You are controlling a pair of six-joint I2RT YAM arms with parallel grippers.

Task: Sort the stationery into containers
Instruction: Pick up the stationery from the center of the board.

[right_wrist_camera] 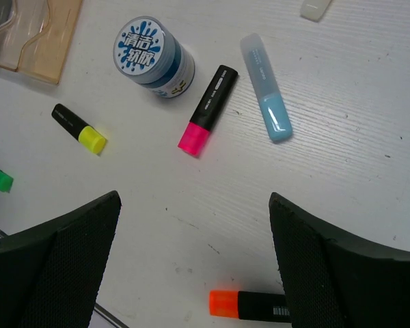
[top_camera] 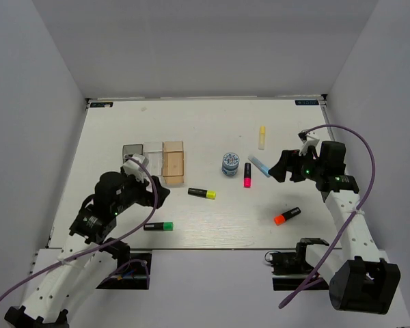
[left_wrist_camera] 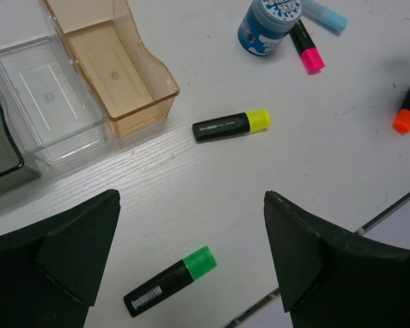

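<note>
Left wrist view has the left gripper point(left_wrist_camera: 191, 201) hanging with its jaws spread wide and nothing between them, over bare table just beyond the green highlighter point(left_wrist_camera: 169, 281). That marker lies close to the near edge of the table point(left_wrist_camera: 212, 184) (the drop shows just past it). A finger landing on its round barrel instead of straddling it would likely roll it off.

The yellow-tipped highlighter point(left_wrist_camera: 231, 124) lies near and right of the amber box point(left_wrist_camera: 145, 109), which touches the clear box point(left_wrist_camera: 68, 130). The dark grey box point(top_camera: 131, 151) ends the row on the left. A low approach could shove these light boxes out of line, and a marker released crosswise may bridge a rim rather than drop in.

The right gripper point(right_wrist_camera: 195, 205) is likewise spread and empty, over the table between the pink highlighter point(right_wrist_camera: 208, 109) and the orange highlighter point(right_wrist_camera: 249, 304). Pink lies just beside the blue-white jar point(right_wrist_camera: 150, 56), with the light blue highlighter point(right_wrist_camera: 265, 87) near on its other side. Fingers closing there could knock the jar away or catch two things at once.
</note>
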